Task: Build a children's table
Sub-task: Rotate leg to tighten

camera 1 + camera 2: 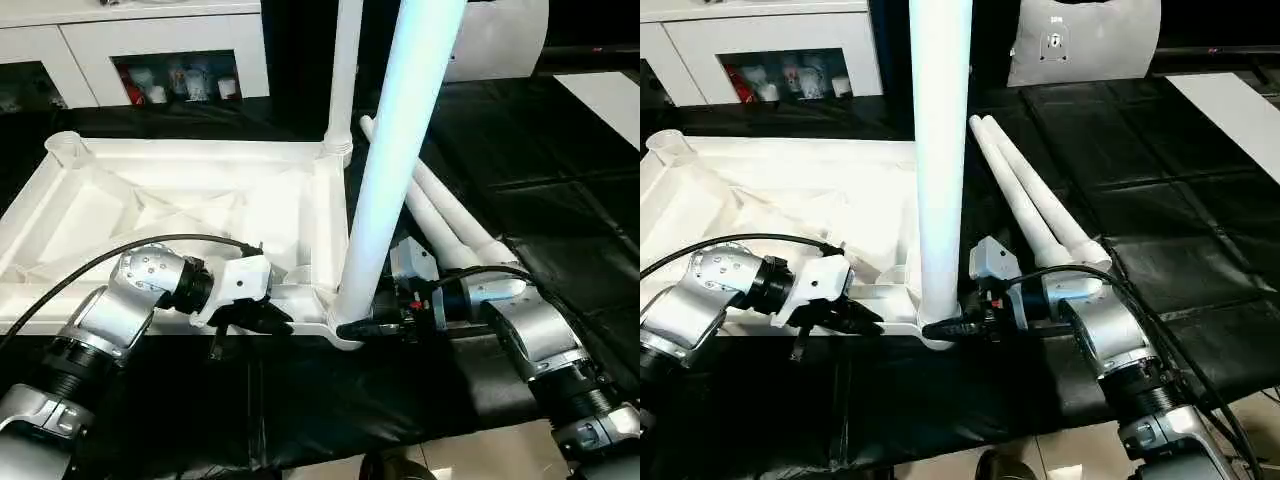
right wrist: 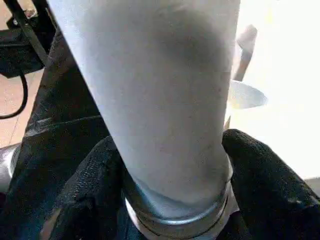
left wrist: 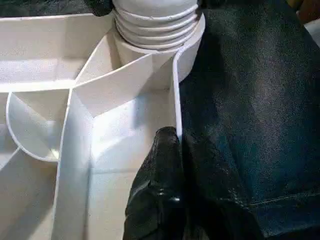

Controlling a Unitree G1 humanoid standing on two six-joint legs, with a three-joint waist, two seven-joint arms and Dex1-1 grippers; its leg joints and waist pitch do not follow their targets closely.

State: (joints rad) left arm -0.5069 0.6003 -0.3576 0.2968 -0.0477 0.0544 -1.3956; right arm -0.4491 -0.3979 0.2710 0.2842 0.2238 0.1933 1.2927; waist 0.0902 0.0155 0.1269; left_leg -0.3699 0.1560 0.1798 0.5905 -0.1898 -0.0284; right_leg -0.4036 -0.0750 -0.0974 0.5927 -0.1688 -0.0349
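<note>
White leg upright, right gripper level, jaws clasping its base

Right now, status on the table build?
Left gripper shut on tabletop rim. Right gripper around near leg, standing in corner socket. Two legs loose on mat.
</note>
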